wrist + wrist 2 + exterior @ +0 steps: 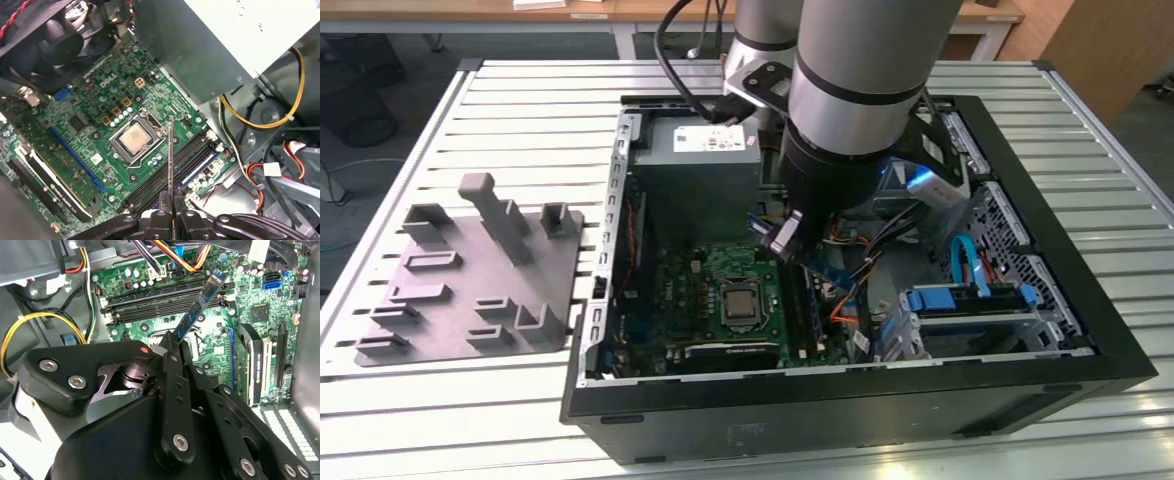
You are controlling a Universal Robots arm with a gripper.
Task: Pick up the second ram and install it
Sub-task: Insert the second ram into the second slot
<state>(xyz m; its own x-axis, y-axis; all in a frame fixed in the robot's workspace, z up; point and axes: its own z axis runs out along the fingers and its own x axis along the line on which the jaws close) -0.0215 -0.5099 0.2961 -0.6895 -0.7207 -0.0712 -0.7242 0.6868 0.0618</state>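
Near the centre of the exterior view, gripper (783, 236) clamped on the ram (170, 160), held on edge just above the slots (196, 150), not yet seated; risk of missing the slot or bending the card, if lowered tilted or off line.

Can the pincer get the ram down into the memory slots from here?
Probably yes: the pincer holds the second ram over the memory slots, and no cable crosses the gap between them.

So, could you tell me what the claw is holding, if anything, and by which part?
The claw is pinching the memory stick by the middle; an end juts out on each side of the fingers.
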